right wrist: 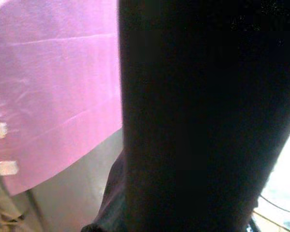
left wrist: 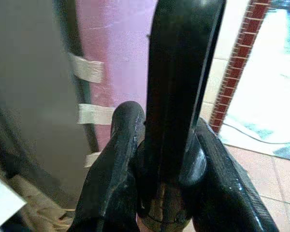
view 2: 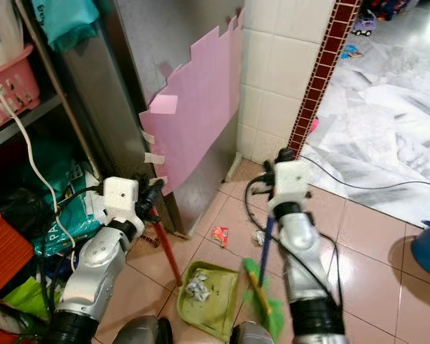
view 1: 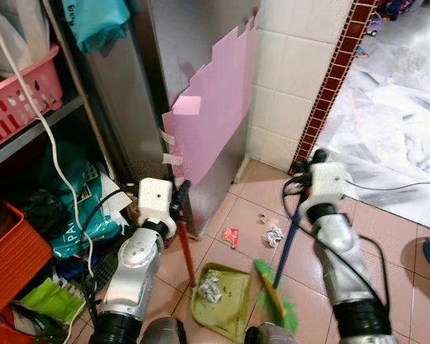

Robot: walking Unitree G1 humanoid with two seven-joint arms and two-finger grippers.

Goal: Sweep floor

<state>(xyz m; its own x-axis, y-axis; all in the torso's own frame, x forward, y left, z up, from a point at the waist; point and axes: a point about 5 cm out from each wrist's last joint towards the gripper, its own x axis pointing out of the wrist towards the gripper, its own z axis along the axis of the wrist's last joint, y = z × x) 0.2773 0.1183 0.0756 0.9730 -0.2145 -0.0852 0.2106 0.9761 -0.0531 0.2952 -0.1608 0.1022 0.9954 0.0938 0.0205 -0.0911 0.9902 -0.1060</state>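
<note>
At lower centre of the head views, the left gripper point(view 1: 180, 197) is clamping both fingers around the red stick handle point(view 1: 185, 251) of the green plastic dustpan point(view 1: 222, 299), which is resting on the pink tiled floor point(view 1: 387, 244) holding a crumpled paper wad point(view 1: 210, 287). The right gripper point(view 1: 299, 192) is gripping the blue broom handle point(view 1: 288, 244); its green bristles point(view 1: 276, 294) are just right of the dustpan. Another paper scrap point(view 1: 273, 236) is lying nearby.

Two silver, segmented metal arms with black ribbed joint collars; white boxy wrist housings point(view 1: 158, 198), point(view 1: 328, 182); looped black cables point(view 1: 93, 215) alongside; glossy black, long tapered fingers point(left wrist: 116, 164) at the ends.
</note>
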